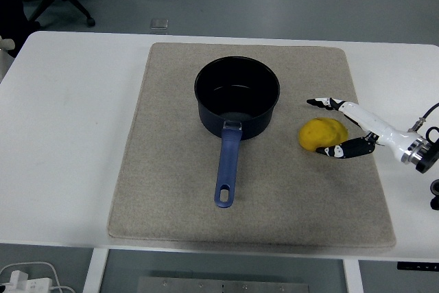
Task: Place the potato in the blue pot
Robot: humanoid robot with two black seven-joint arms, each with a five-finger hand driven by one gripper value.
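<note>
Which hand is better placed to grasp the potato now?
Right. The right hand is open around the potato, just right of the blue pot. No left hand is visible.

No text, label, brand, number or sign can be read anywhere in the head view.
</note>
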